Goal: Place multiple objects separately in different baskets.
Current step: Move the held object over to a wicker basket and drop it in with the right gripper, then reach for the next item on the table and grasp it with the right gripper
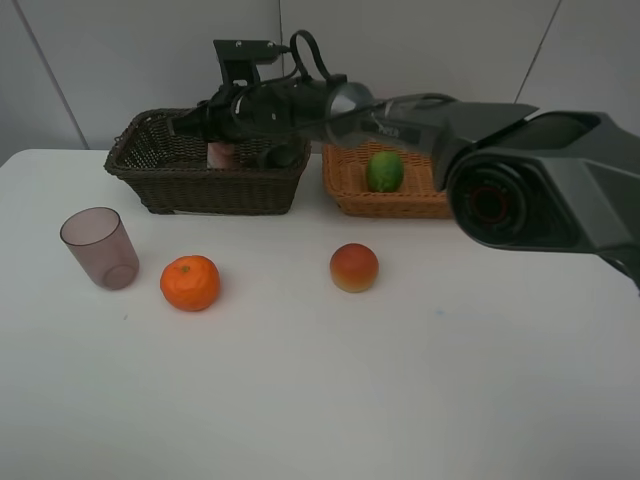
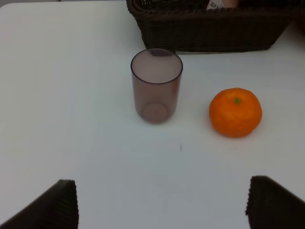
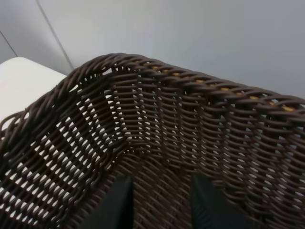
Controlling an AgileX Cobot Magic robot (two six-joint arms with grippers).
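- Cup (image 1: 98,248): translucent purple, upright, mouth up; you find it farthest left.
- Tangerine (image 1: 190,282): orange, near the cup's right, not touching.
- Round fruit (image 1: 354,267): orange-red, in front of the tan basket (image 1: 400,205).
- Lime (image 1: 384,171): green, inside the tan basket.
- Dark basket (image 1: 205,190): brown wicker, left of the tan one; you see a pink bottle (image 1: 222,155) inside it.

No text can be read anywhere. The grey-black robot arm (image 1: 420,118) reaching over the dark brown woven wicker basket (image 1: 205,185) bears a small pale marking (image 1: 385,130) on its casing, well behind its jaws, too blurred to make out. Far ahead of the left arm's open jaws, a white label with dark print (image 2: 215,5) sits on a pinkish object (image 2: 229,2) in that basket, cropped and illegible.
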